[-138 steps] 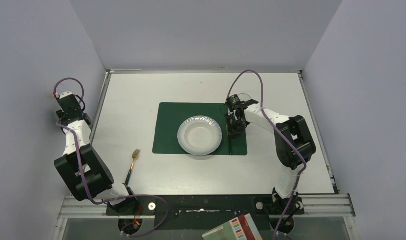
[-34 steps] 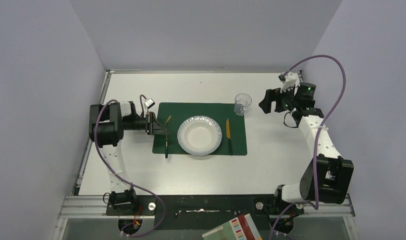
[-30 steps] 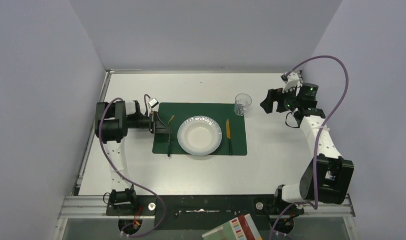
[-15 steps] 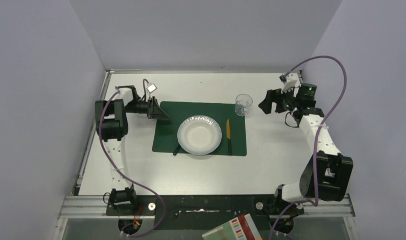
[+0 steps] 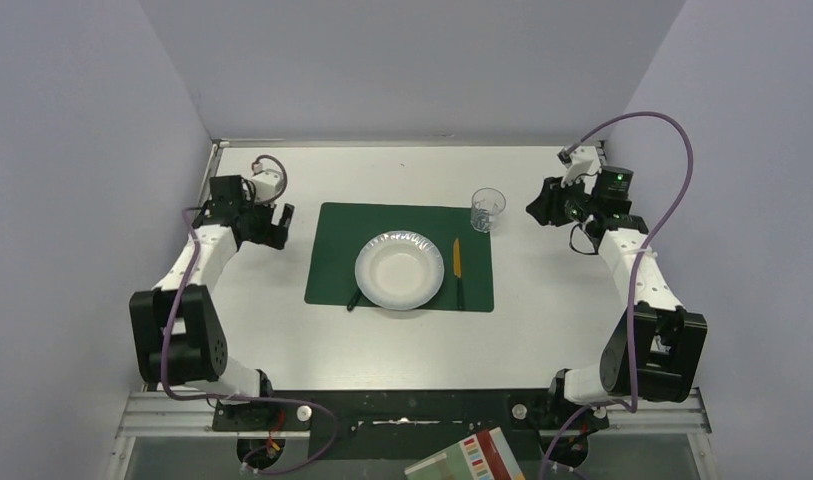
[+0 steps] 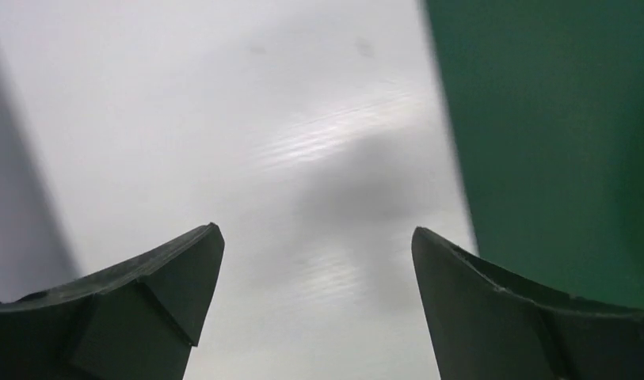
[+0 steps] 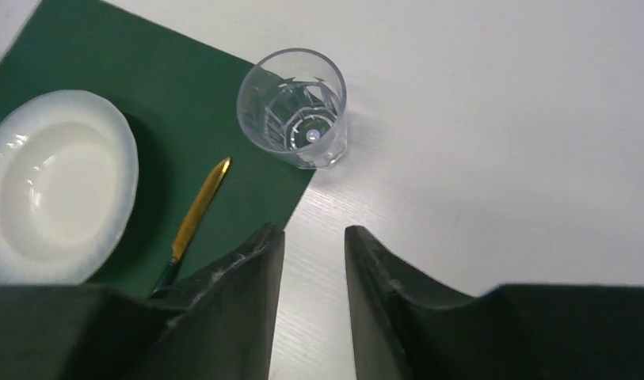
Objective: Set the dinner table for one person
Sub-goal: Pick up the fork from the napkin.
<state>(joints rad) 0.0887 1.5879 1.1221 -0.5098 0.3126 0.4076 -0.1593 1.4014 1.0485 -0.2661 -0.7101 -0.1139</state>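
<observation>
Two arms reach over the white desk point(image 5: 272, 340) in the top view. A green mat point(image 5: 330, 250) lies flat in the middle of the desk, which fills most of the view between the gray walls. A white plate point(image 5: 399, 271) sits on the mat. A knife point(image 5: 457, 262) with a gold blade lies on the mat just right of the plate. A thin dark handle point(image 5: 353, 298) pokes out at the plate's near left edge. A clear glass point(image 5: 487, 209) stands upright at the mat's far right corner. The left claw point(image 5: 272, 225) hangs left of the mat, and the right claw point(image 5: 540, 208) hangs right of the glass. In the left wrist view, the left claw point(image 6: 317, 232) is spread wide with nothing in it, over bare desk point(image 6: 223, 119) beside the mat's edge point(image 6: 556, 142). In the right wrist view, the right claw point(image 7: 310, 231) is partly open, with nothing inside. The glass point(image 7: 295, 107) stands apart from it.
</observation>
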